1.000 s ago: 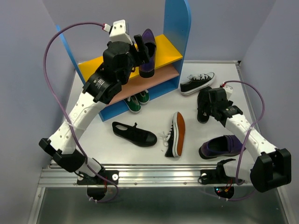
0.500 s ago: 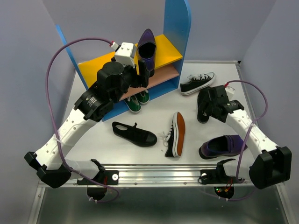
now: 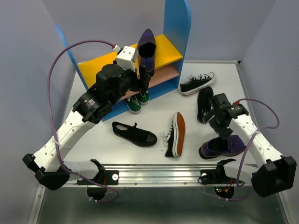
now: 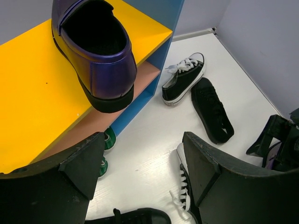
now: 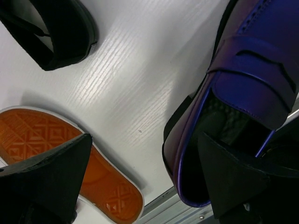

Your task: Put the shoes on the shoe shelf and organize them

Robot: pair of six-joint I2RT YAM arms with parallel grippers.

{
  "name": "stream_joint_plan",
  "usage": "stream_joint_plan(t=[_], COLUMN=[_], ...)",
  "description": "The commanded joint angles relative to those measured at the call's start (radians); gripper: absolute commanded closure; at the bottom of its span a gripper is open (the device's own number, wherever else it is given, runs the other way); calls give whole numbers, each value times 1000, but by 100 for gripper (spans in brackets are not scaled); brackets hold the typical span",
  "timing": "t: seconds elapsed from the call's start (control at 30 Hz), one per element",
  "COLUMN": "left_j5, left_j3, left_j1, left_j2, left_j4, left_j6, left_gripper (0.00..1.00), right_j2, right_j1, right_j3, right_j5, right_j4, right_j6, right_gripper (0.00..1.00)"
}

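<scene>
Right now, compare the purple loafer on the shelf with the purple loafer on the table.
Place: shelf loafer on the yellow top board; table loafer on the white table. Pose: shelf loafer points toe-back; table loafer lies crosswise. Both glossy purple, upright.

Bare top board (image 4: 37,88) left of purple loafer (image 4: 96,51), blue panel (image 3: 176,32) right.

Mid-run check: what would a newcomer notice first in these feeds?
A glossy purple loafer sits on the shoe shelf's yellow top board, heel at the front edge, with the open left pincer just in front of it. The second purple loafer lies at near right under the open right pincer, beside a sneaker tipped sideways, orange outsole showing.
</scene>
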Motion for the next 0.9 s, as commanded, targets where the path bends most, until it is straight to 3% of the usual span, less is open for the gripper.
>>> stream_joint_plan(t=[0.0, 0.47, 0.57, 0.6, 0.7, 0.73, 0.77, 0.87], left_j5=[8, 9, 16, 17, 16, 14, 11, 3], left_j3=[-1, -9, 6, 10, 16, 17, 16, 16], left_j1=[-3, -3, -3, -3, -3, -3, -3, -3], left_j2=[-30, -13, 0, 4, 8, 8, 8, 7], left_j4=[17, 7, 0, 0, 0, 3, 3, 6], left_j6=[36, 30, 24, 22, 17, 16, 14, 14], left_gripper=[21, 21, 21, 21, 21, 21, 21, 21], right_j2=[-35, -10, -22, -38, -62, -62, -59, -36], right_j1=[0, 0, 0, 0, 0, 0, 0, 0], right_j3=[-13, -220, -237, -242, -243, -236, -229, -208], right_j5=[1, -135, -125, -118, -102, -102, -97, -132], right_j4=[-78, 118, 190, 215, 256, 270, 273, 324], right_j6=[126, 143, 100, 79, 19, -3, -21, -131], right_gripper=[0, 3, 21, 41, 71, 89, 99, 99])
